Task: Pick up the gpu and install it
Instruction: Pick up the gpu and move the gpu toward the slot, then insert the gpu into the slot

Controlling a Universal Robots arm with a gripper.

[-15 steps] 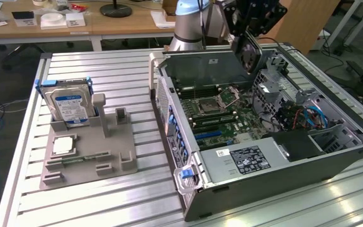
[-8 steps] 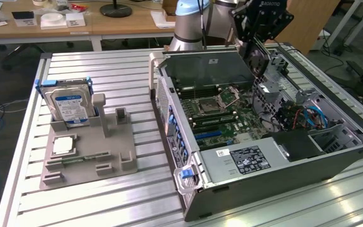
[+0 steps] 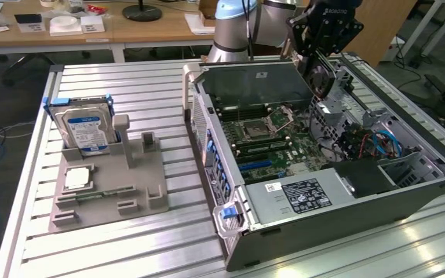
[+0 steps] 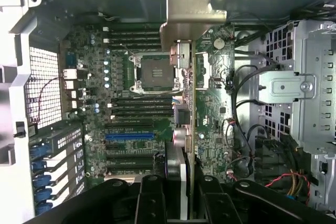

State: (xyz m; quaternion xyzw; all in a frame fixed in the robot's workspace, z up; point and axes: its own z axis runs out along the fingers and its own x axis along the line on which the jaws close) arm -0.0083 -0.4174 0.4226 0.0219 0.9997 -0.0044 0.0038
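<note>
Gripper (image 4: 181, 200) clenched on gpu (image 4: 188, 129); card gripped edge-on across flat faces, bracket (image 4: 189, 14) at far end. Gpu held in air above open case (image 3: 346, 226), over motherboard (image 4: 210, 93), not yet seated. Judged light, stiff, fragile: board easily cracked, fan best spared, hold best taken on flat faces. Counted: one gpu, one case, one hard drive (image 3: 85, 128), one blue slot (image 4: 130, 135).
</note>
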